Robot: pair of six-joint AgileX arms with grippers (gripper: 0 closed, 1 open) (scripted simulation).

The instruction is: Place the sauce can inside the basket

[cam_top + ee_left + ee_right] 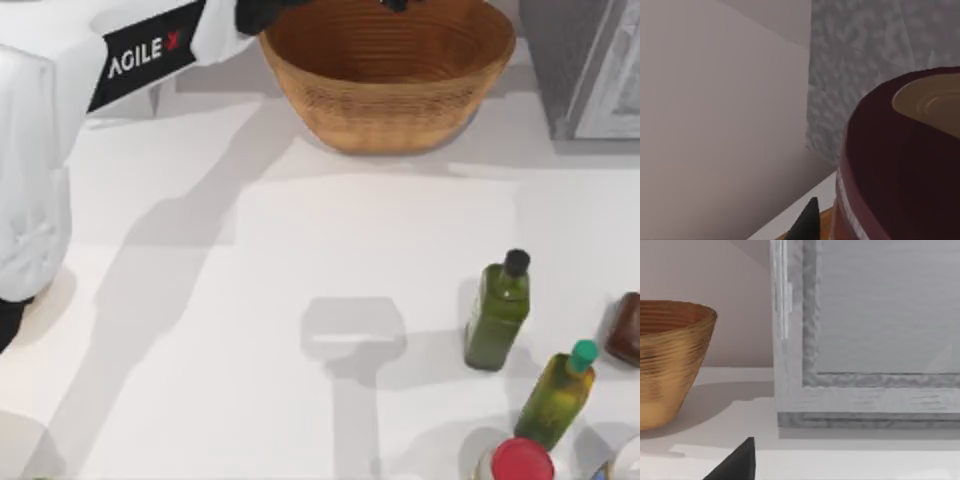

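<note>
Up at the far edge of the tabletop [300,260], the left arm [140,50] is reaching across from the left side, its white link with the black AgileX band lying just beside the basket [390,90]. The left hand [262,12] is hanging dark at the basket's left rim, right at the top edge of the top view. In the left wrist view the sauce can [900,165] is sitting very close to the camera, its maroon wall and tan sunken top upright, with one black fingertip [807,222] poking up just beside it. The left hand is pinching the can, as far as the closeness of can and finger shows. Whether the can is over the basket's hollow or just at its rim, I cannot tell.

The right wrist view is looking at the basket's tan ribbed side [670,365] and a grey framed cabinet [865,340] near it, with one black fingertip [737,462] showing; whether the right hand is spread or pressed together, I cannot tell.

Toward the right of the tabletop two green bottles [497,312] are standing near each other, a red-lidded jar [520,460] just below them.
</note>
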